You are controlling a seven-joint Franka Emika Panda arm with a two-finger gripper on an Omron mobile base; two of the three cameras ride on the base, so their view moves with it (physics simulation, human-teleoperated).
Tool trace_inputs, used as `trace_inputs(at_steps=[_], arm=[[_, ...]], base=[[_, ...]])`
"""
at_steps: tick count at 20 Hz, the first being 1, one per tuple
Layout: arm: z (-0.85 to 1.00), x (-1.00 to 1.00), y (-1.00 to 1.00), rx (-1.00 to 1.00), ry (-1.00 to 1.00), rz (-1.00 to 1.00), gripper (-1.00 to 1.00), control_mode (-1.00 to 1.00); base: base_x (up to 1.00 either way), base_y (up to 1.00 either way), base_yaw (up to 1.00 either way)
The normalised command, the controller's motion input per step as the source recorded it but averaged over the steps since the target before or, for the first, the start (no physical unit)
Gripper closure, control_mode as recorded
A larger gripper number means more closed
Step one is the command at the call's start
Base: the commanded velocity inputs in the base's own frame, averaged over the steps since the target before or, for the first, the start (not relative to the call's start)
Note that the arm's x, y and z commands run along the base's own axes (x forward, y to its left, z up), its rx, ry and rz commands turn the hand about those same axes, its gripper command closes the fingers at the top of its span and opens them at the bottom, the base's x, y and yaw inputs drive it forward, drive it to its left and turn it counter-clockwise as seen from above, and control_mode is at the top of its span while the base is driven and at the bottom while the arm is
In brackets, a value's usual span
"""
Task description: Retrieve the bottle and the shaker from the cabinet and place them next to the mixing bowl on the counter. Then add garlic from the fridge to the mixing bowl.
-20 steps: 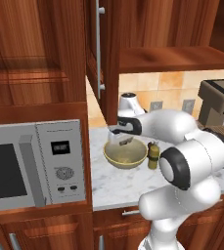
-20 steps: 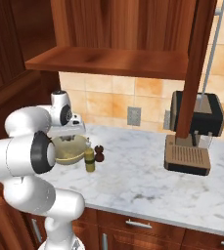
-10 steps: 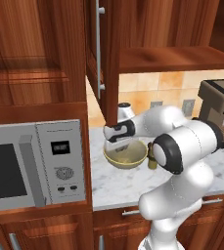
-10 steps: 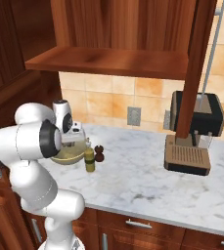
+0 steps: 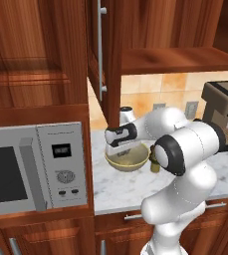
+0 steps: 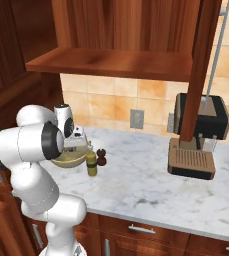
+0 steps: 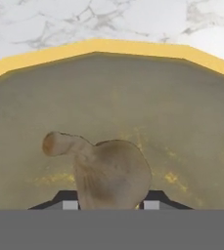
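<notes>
Two dark fingertips [image 7: 70, 204] of the gripper [image 7: 111, 205] are clamped on the garlic [image 7: 106, 173], held right over the yellow-rimmed mixing bowl [image 7: 103, 49] on the marble counter [image 6: 151, 185]; beside the bowl, just past the gripper, stand the bottle [image 6: 91, 163] and the shaker [image 6: 101, 157]

A white marble counter [image 6: 151, 180] with grey veining carried everything. On it, toward the left, sat the yellow-rimmed mixing bowl [image 5: 128, 160], resting directly on the stone. Just beside the bowl stood a small olive-yellow bottle [image 6: 91, 163], and close to that, a short dark shaker [image 6: 101, 158], both upright. Well apart from them, against the tiled wall, a black coffee machine [image 6: 198, 135] sat on the same surface. A microwave [image 5: 36, 167] stood at the counter's left end.
</notes>
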Motion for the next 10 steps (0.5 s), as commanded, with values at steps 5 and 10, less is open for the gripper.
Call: trace_inputs(at_steps=[5,10], arm=[[0.03,-0.27,-0.06,0.0,0.0,-0.04,-1.0,-1.0],[0.27,-0.42,-0.3,0.01,-0.03,-0.1,-1.0,-1.0]], base=[[0.0,0.0,0.0],[0.0,0.0,0.0]])
